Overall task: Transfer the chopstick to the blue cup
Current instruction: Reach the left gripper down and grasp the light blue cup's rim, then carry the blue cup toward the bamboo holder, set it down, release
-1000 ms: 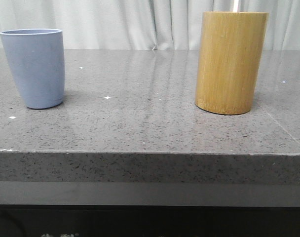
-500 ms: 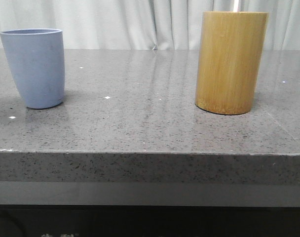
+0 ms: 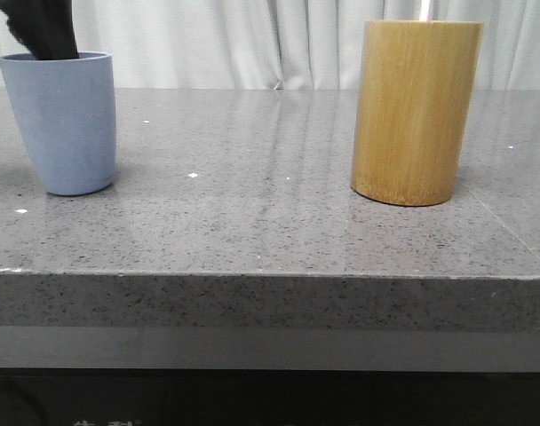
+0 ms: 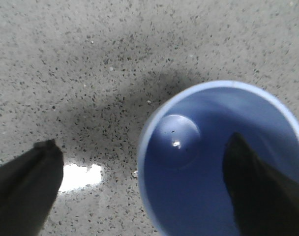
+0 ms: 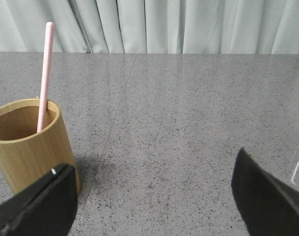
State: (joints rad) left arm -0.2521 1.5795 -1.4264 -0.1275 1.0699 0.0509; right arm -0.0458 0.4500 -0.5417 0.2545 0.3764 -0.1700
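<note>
The blue cup (image 3: 64, 120) stands at the left of the grey stone table; it is empty inside in the left wrist view (image 4: 198, 196). My left gripper (image 4: 139, 162) is open above the cup's rim, one finger over the cup's mouth and the other over the table beside it; a dark part of it shows above the cup in the front view (image 3: 39, 27). A pale pink chopstick (image 5: 44, 73) stands in the bamboo cylinder (image 5: 26, 142); its tip shows in the front view (image 3: 424, 10). My right gripper (image 5: 154, 196) is open and empty, beside the cylinder.
The bamboo cylinder (image 3: 416, 111) stands at the right of the table. The table's front edge (image 3: 270, 275) runs across the front view. A pale curtain (image 3: 252, 40) hangs behind the table.
My left gripper has come into the front view above the blue cup. The cups and the chopstick have not moved.
</note>
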